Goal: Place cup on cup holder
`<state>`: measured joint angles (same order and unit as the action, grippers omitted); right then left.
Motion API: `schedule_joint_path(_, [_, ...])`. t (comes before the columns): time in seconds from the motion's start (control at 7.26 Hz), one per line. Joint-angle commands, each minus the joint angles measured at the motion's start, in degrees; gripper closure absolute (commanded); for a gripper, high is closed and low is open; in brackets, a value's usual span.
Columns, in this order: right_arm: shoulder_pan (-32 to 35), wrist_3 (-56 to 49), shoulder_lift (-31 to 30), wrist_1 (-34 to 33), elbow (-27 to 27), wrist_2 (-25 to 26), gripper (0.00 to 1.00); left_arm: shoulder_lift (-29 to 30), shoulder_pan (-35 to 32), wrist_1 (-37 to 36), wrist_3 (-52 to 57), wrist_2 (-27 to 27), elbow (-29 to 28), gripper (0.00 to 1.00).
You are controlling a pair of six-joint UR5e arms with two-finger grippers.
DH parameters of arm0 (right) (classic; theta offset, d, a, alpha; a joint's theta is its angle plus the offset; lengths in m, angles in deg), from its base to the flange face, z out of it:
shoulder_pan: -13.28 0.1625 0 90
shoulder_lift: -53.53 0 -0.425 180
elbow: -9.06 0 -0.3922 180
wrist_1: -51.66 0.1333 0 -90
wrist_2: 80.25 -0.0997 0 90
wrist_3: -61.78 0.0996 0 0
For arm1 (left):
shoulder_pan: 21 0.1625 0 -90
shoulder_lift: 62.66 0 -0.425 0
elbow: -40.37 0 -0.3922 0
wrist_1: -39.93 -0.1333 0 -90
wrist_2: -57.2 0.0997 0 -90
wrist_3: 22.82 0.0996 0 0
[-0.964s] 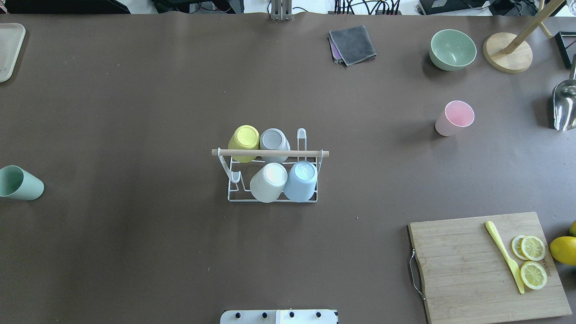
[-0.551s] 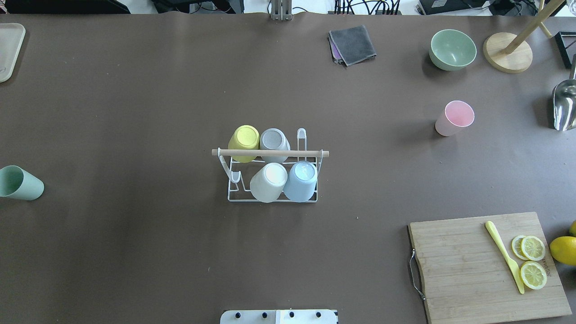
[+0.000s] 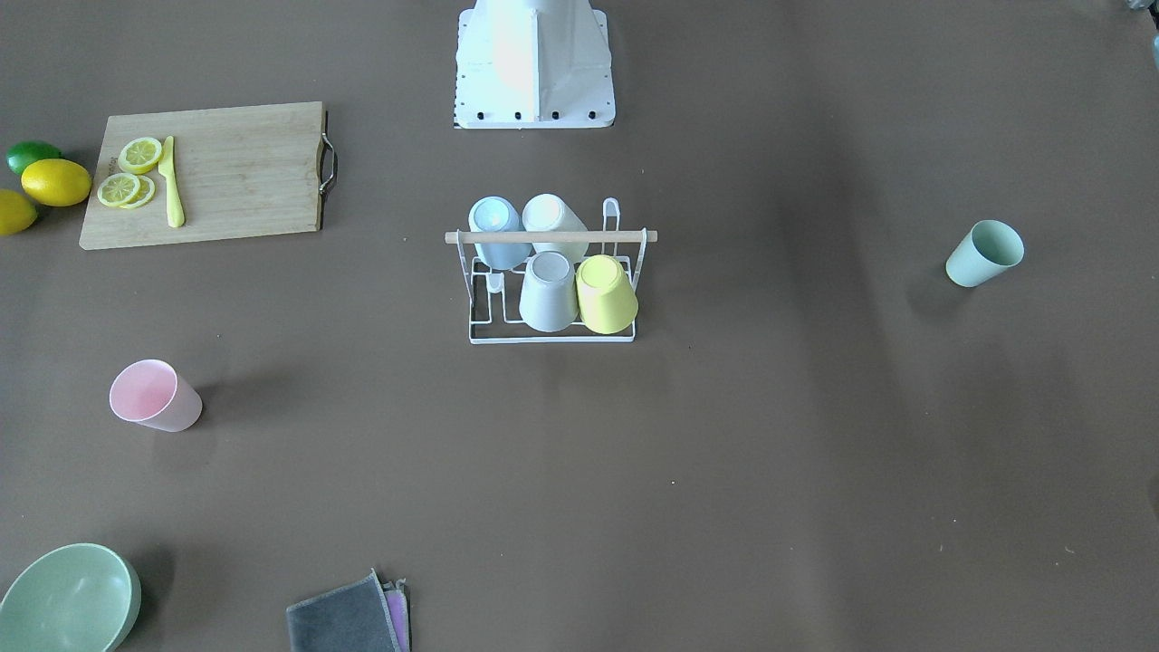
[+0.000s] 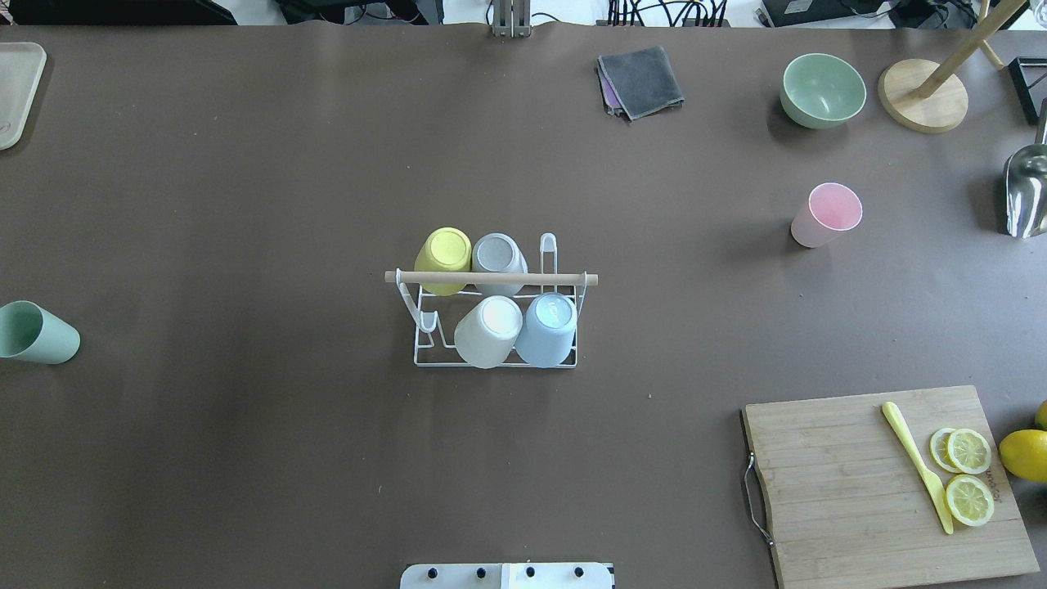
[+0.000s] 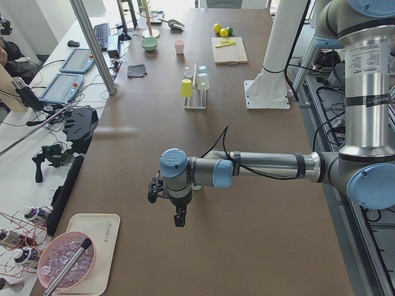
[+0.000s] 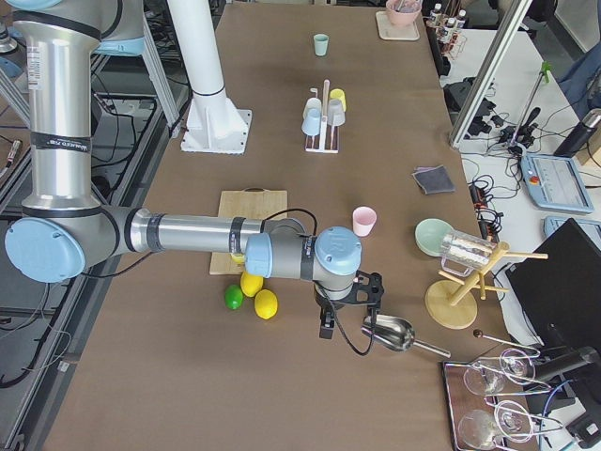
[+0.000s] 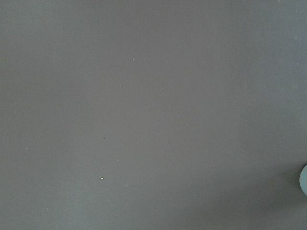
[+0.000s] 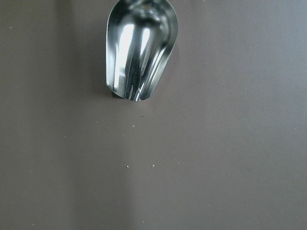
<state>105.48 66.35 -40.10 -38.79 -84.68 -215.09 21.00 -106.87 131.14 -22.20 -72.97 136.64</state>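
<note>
The cup holder (image 4: 491,278) stood at the middle of the table (image 4: 245,204), with its wooden rod running left to right. Four cups sat upside down on its prongs. A yellow cup (image 4: 444,255) and a grey cup (image 4: 497,255) filled the far row, and a cream cup (image 4: 488,329) and a blue cup (image 4: 548,329) the near row. We saw two prongs bare, one at the right end of the far row and one at the left end of the near row.

Two more cups stood upright on the table, mouths up. A pink cup (image 4: 826,214) was well off to the holder's right, and a green cup (image 4: 37,331) was far out on the left.

The left tool (image 5: 179,219) pointed down above bare table toward the left end, well apart from the holder. It showed only in a side view, so we could not tell whether its fingers were apart or together. The right tool (image 6: 327,327) hung over the right end, just beside a metal scoop (image 6: 394,334). We could not tell its state either.

A cutting board (image 4: 859,474) with lemon slices (image 4: 969,474) and a yellow knife (image 4: 916,466) lay at the near right. A grey cloth (image 4: 642,79) and a green bowl (image 4: 822,90) lay along the far side.
</note>
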Motion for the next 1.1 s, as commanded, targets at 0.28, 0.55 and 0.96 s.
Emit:
schedule_joint_path(0.28, [0.00,0.17,0.02,0.19,-0.48,-0.16,0.00,-0.07,0.00,0.02,0.00,0.01,0.15,0.02])
schedule_joint_path(0.55, [-1.83,0.09,1.07,0.62,-2.40,0.19,0.00,0.19,0.00,0.02,0.00,-0.08,0.24,0.02])
schedule_joint_path(0.96, [-1.94,0.00,1.78,0.98,-5.40,-3.22,0.00,-0.07,0.00,0.02,0.00,-0.08,-0.02,0.02])
